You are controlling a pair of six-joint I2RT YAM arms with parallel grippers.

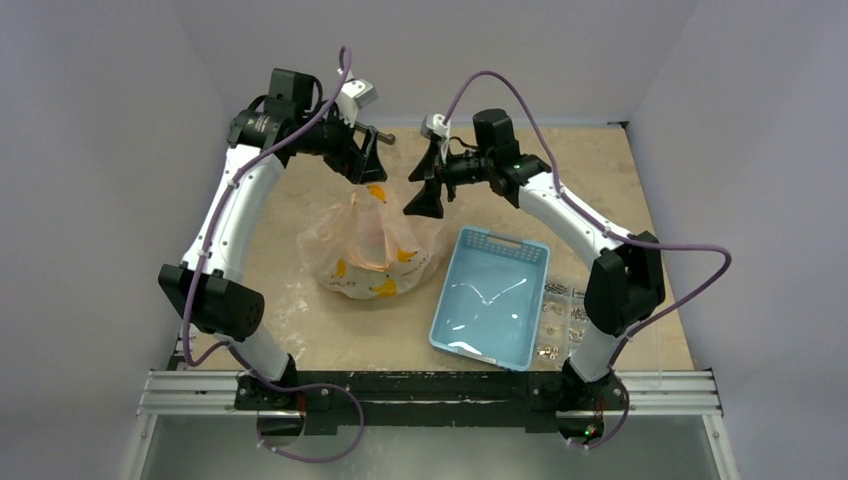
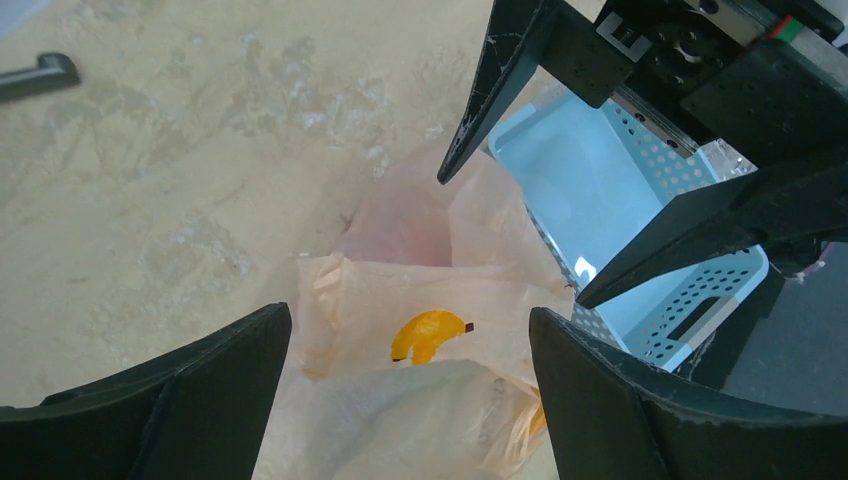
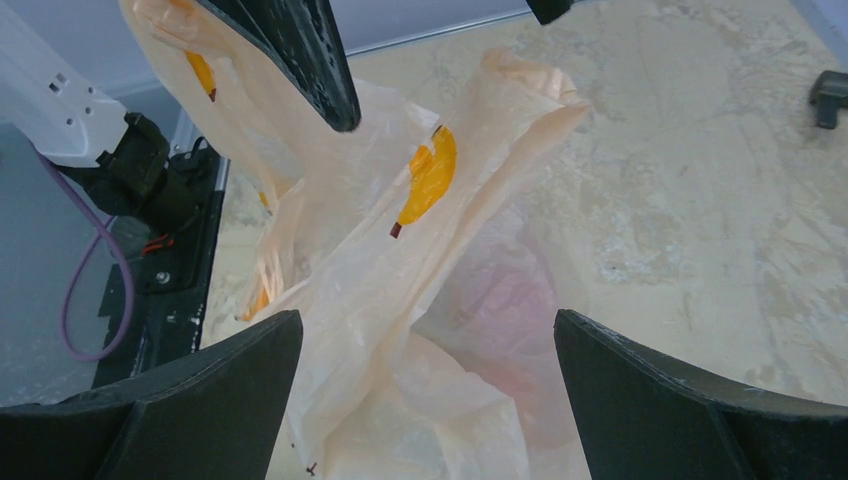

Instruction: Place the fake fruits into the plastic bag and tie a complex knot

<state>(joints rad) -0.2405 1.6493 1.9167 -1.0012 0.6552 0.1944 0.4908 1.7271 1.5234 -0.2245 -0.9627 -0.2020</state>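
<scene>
The plastic bag [image 1: 370, 248], pale orange with darker orange marks, stands bunched on the table left of the blue basket. A faint reddish shape shows through its film in the right wrist view [image 3: 505, 300] and the left wrist view [image 2: 400, 235]; no fruit shows clearly. My left gripper [image 1: 362, 162] hovers over the bag's raised top, jaws wide open around the film [image 2: 410, 312], gripping nothing. My right gripper [image 1: 425, 188] is just right of it, also open [image 3: 428, 318], with bag film [image 3: 380, 300] between its fingers. The two grippers are close together.
A light-blue perforated basket [image 1: 490, 295] lies empty right of the bag and shows in the left wrist view [image 2: 600, 190]. Small metal parts [image 1: 562, 315] lie right of the basket. A dark handle-like object [image 1: 385, 138] lies at the back of the table [image 2: 40, 75].
</scene>
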